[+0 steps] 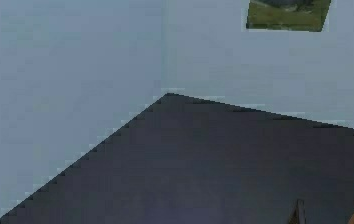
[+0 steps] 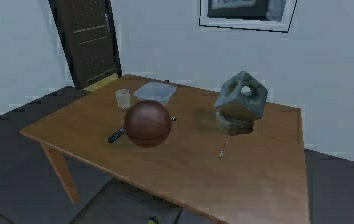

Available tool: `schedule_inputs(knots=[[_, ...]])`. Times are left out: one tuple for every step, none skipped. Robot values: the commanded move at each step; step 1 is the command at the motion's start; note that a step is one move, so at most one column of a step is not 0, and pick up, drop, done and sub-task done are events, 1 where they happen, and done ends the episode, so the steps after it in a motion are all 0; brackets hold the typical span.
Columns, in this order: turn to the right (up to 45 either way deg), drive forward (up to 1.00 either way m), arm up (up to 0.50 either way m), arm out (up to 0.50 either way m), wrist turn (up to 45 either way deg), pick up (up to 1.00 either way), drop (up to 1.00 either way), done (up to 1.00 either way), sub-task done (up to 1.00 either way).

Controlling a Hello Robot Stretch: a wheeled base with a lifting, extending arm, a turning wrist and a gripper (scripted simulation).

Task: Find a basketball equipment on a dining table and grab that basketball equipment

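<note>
A reddish-brown basketball (image 2: 149, 124) rests on a wooden dining table (image 2: 265, 175), left of the tabletop's middle in the arm side view. It is round, with dark seams, and nothing lies on top of it.
On the table stand a grey angular sculpture (image 2: 240, 102), a small pale cup (image 2: 122, 97) and a flat white object (image 2: 156, 92); a dark utensil (image 2: 116, 134) and a thin stick (image 2: 223, 150) lie there too. A dark door (image 2: 86, 40) and a framed picture (image 2: 245, 12) lie behind. A dark flat surface shows below the near edge. The forward view faces a room corner with dark floor (image 1: 205, 160) and a wall picture (image 1: 288, 14).
</note>
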Motion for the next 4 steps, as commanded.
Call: schedule_inputs(knots=[[0.0,0.0,0.5,0.0,0.0,0.0,0.0,0.0,0.0],[0.0,0.0,0.38,0.0,0.0,0.0,0.0,0.0,0.0],[0.0,0.0,0.0,0.42,0.0,0.0,0.0,0.0,0.0],[0.0,0.0,0.0,0.0,45.0,0.0,0.0,0.0,0.0]])
